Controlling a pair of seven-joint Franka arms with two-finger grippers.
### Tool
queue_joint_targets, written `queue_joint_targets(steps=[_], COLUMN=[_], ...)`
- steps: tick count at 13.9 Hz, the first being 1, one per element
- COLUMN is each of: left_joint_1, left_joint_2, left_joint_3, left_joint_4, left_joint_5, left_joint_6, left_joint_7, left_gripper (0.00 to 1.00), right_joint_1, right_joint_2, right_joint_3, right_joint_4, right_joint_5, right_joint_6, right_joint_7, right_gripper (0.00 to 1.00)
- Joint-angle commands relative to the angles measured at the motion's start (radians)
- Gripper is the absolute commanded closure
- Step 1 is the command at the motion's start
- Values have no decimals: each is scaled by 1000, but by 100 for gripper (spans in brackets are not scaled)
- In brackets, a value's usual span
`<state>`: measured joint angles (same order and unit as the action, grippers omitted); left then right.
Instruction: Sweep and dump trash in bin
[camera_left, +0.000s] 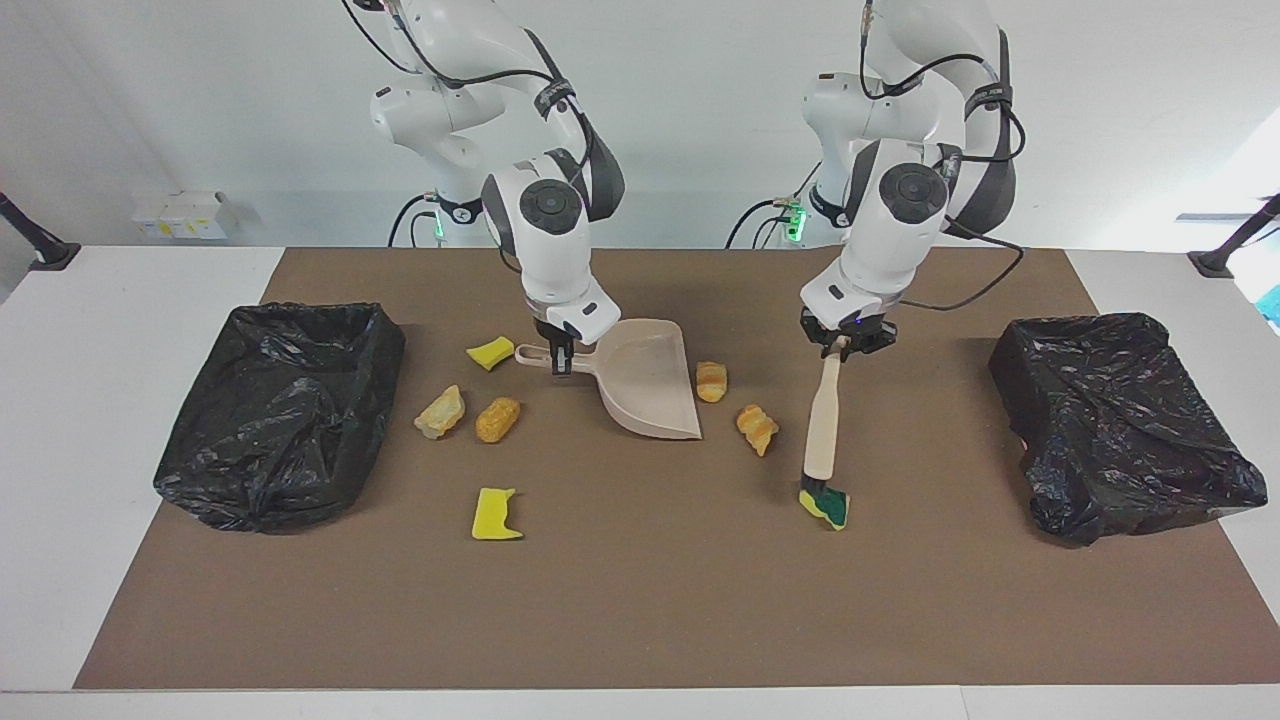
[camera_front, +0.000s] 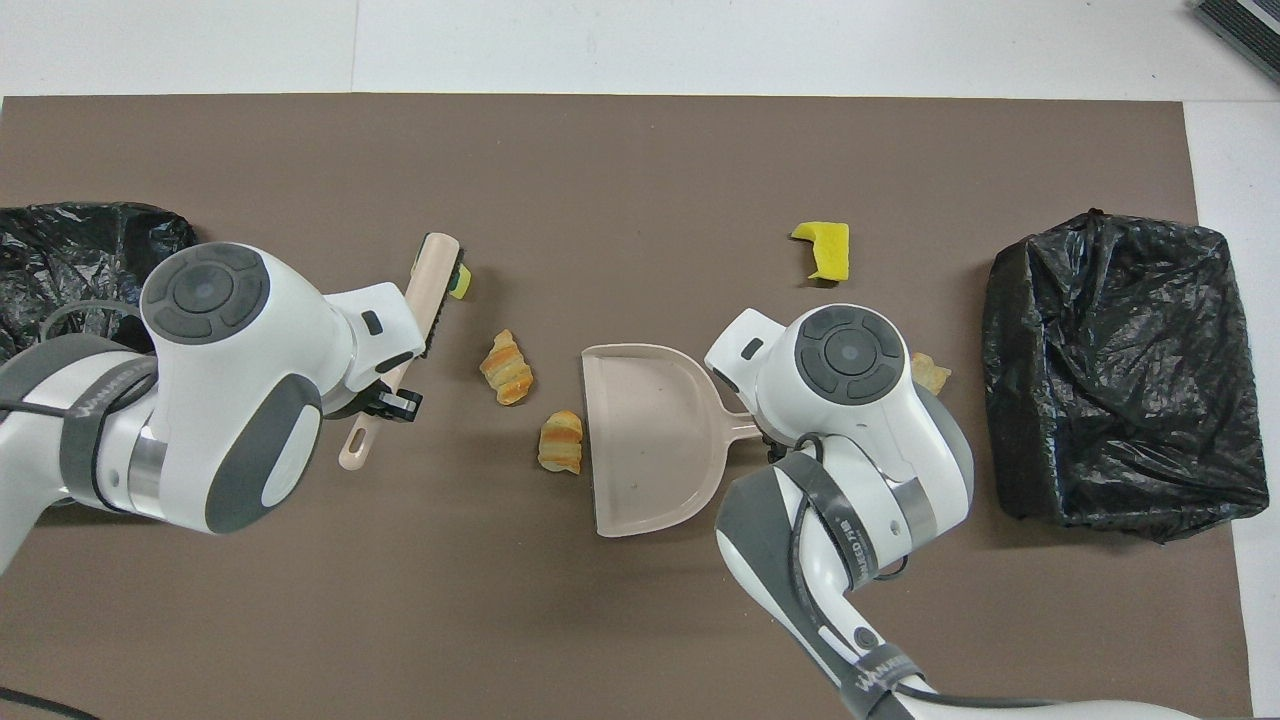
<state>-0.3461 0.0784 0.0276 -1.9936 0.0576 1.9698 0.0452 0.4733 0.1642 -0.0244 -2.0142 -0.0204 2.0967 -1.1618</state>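
The right gripper (camera_left: 560, 362) is clamped on the dustpan (camera_left: 648, 378) handle, pan flat on the brown mat (camera_left: 640, 600), a bread lump (camera_left: 711, 381) touching its open edge; the left gripper (camera_left: 843, 346) is closed on the brush (camera_left: 820, 425) handle, bristles over the yellow-and-green sponge (camera_left: 826, 507); other scraps (camera_left: 497, 419) lie scattered between two black bins (camera_left: 280, 410); farthest from the robots the mat lies bare to the white worktop (camera_left: 60, 480).

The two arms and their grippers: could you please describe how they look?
Both arms are glossy white with dark grey joint bands and round grey end caps. Black cables run along them. The left gripper and right gripper are small and black.
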Motion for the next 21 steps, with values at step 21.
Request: queue_joint_targets(steps=[21], left_joint_1=[-52], left_joint_2=[54], left_joint_3=[-25], left_joint_4=[-60], left_joint_5=[-108], left_joint_6=[-29], left_joint_7=[196], left_gripper=[100], right_joint_1=[-4], right_joint_2=[-32], right_joint_3=[0], right_joint_4=[-38], right_joint_5=[19], right_joint_6=[-24], right_joint_7=[60], right_gripper=[100])
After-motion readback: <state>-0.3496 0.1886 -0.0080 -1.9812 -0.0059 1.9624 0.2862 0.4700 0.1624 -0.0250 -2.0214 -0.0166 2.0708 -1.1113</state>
